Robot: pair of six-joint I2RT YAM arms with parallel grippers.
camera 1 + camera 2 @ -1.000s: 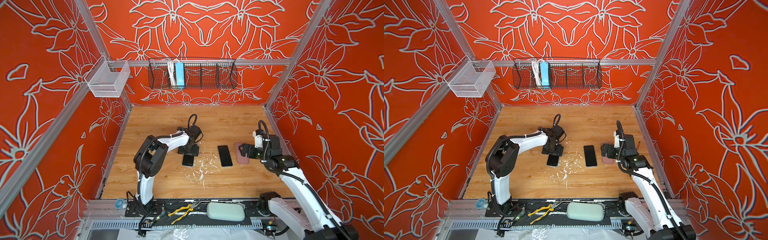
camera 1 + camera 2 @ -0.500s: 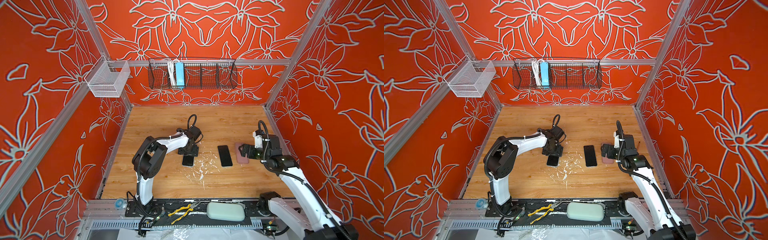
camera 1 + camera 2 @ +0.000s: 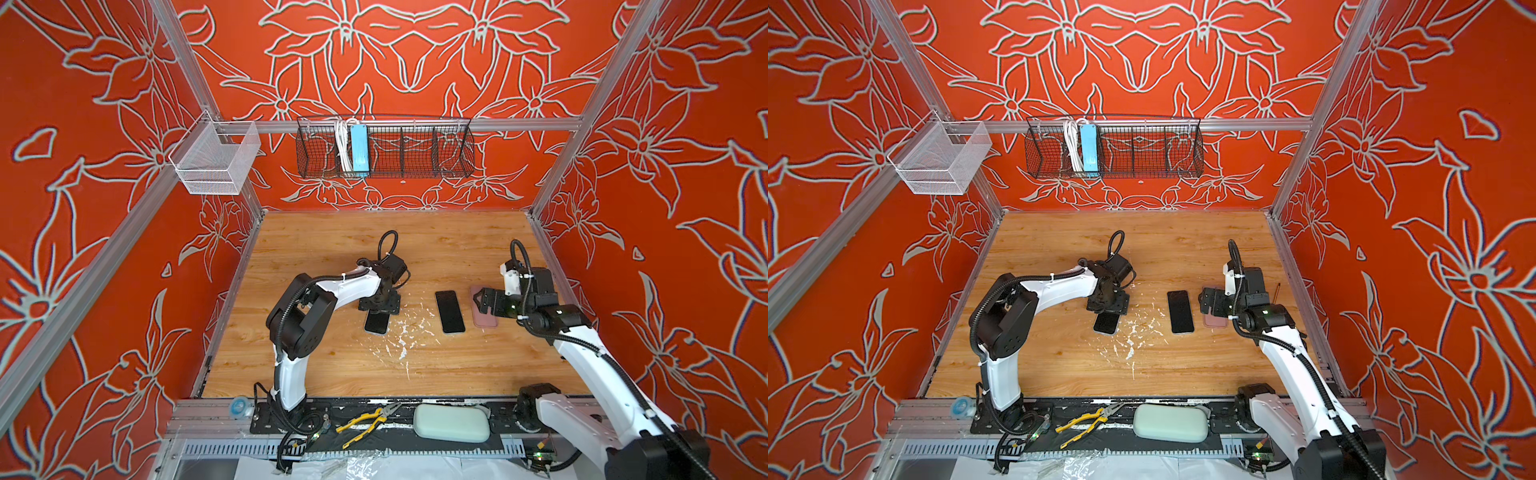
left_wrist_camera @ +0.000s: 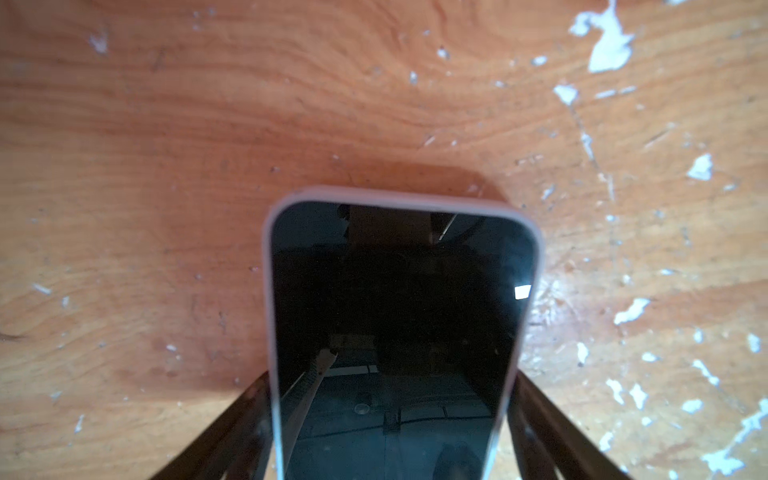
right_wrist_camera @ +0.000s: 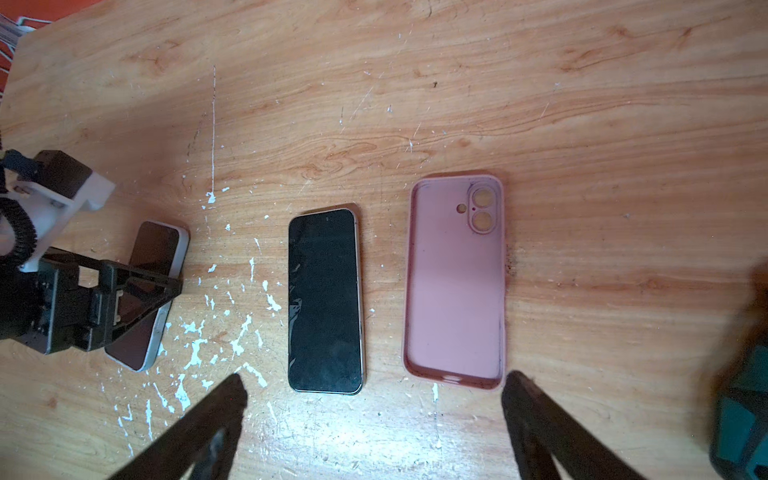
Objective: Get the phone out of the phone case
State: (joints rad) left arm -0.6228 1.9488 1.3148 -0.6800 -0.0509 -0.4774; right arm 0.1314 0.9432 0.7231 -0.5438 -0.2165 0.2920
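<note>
– On the wooden table, where is the phone found?
– In its pale case, grasped at the sides by the left claw. A bare phone is laid beside; an empty pink case, under the released right claw.

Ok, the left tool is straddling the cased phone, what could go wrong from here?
1. The left tool straddles the cased phone at its long sides; squeezing there could clamp case and phone together instead of freeing the phone.
2. The right tool hangs open above the pink case and bare phone, bracing nothing, so the cased phone may skid along the table toward them.
</note>
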